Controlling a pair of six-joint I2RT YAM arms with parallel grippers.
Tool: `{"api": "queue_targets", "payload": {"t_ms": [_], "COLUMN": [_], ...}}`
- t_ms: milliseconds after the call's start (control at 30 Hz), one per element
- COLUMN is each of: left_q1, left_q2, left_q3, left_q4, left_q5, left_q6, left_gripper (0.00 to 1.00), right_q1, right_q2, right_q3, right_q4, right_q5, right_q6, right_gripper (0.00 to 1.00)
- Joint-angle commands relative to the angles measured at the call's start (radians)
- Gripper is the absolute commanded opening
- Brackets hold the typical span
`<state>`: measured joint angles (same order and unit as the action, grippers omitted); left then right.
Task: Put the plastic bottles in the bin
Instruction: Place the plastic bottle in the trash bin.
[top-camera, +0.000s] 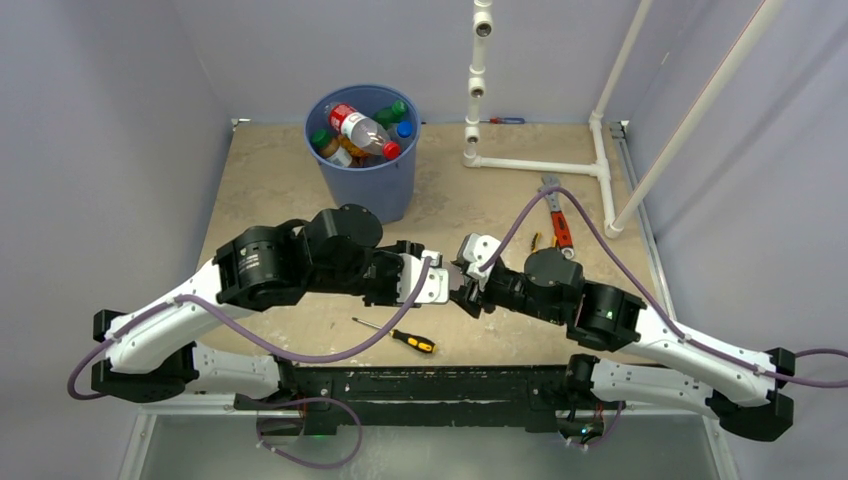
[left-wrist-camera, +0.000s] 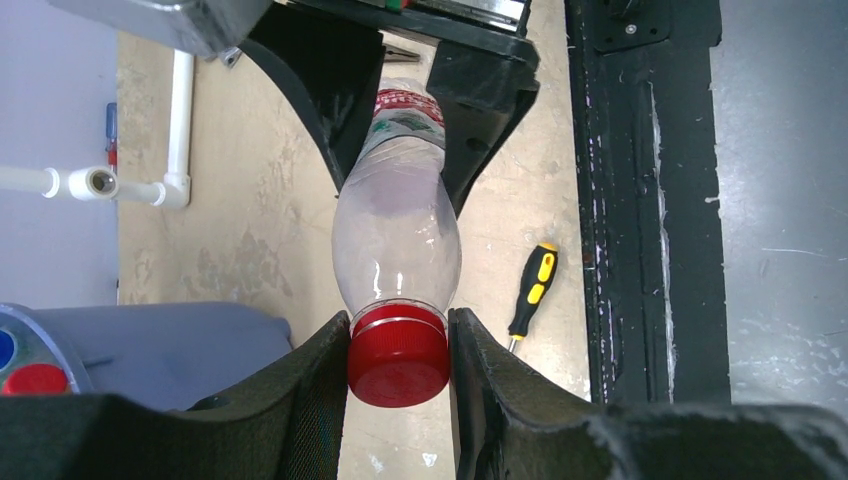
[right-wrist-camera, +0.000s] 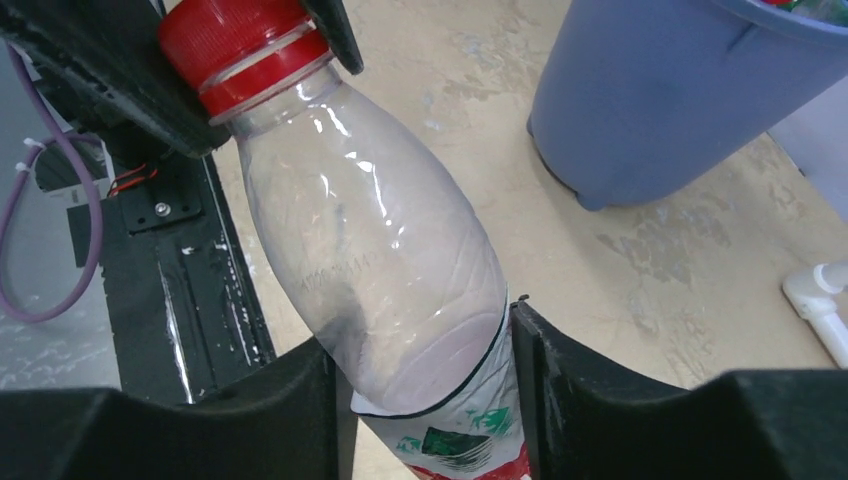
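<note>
Left gripper (top-camera: 441, 283) and right gripper (top-camera: 466, 287) meet tip to tip near the table's front. Behind them, the round blue plastic bin (top-camera: 386, 186) holds several plastic bottles (top-camera: 364, 131).

Left wrist view: narrowly parted fingers (left-wrist-camera: 310, 400) pinch the cap of a clear red-capped plastic bottle (left-wrist-camera: 396, 235).

Right wrist view: fingers (right-wrist-camera: 300, 400) clamp its lower body.

No legible text, bottle (right-wrist-camera: 380, 260) label and embossing unreadable

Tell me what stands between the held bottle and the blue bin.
Nothing visible: bare table lies between the bottle and the bin. The screwdriver lies toward the near edge, off that path.
</note>
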<state>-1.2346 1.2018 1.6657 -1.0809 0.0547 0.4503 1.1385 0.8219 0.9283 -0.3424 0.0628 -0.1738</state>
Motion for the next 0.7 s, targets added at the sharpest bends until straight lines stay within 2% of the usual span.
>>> {"api": "queue_targets", "payload": {"t_ms": [0,67,267,333,367,400,467,567,667], "left_q1": [-0.006,-0.006,-0.006,-0.006,-0.006,-0.006,-0.006,-0.006,-0.006], "left_q2": [0.015,0.012,-0.040,-0.090,-0.123,-0.164,-0.272,-0.421,-0.515], "left_q3": [0.038,0.033,-0.012,-0.051,-0.075,-0.102,-0.170,-0.291,-0.370], "left_q4": [0.070,0.081,0.156,0.228,0.282,0.347,0.496,0.738,0.884], "left_q5": [0.046,0.031,-0.039,-0.083,-0.114,-0.157,-0.211,-0.280,-0.366], "left_q6": [-0.006,-0.012,-0.036,-0.039,-0.039,-0.038,-0.035,-0.037,-0.033], "left_gripper": [0.00,0.02,0.44,0.61,0.80,0.87,0.94,0.96,0.98], "right_q1": [0.003,0.002,0.002,0.002,0.002,0.002,0.001,0.001,0.001], "right_q2": [0.005,-0.001,-0.049,-0.075,-0.091,-0.104,-0.124,-0.138,-0.136], "right_q3": [0.026,0.027,0.030,0.032,0.034,0.038,0.051,0.070,0.073], "right_q4": [0.116,0.119,0.110,0.116,0.125,0.138,0.166,0.237,0.348], "right_q5": [0.010,-0.001,-0.004,-0.003,0.001,0.010,0.031,0.080,0.144], "right_q6": [-0.013,-0.013,0.003,0.017,0.027,0.040,0.070,0.123,0.192], "right_gripper": [0.45,0.40,0.40,0.40,0.40,0.40,0.39,0.39,0.39]}}
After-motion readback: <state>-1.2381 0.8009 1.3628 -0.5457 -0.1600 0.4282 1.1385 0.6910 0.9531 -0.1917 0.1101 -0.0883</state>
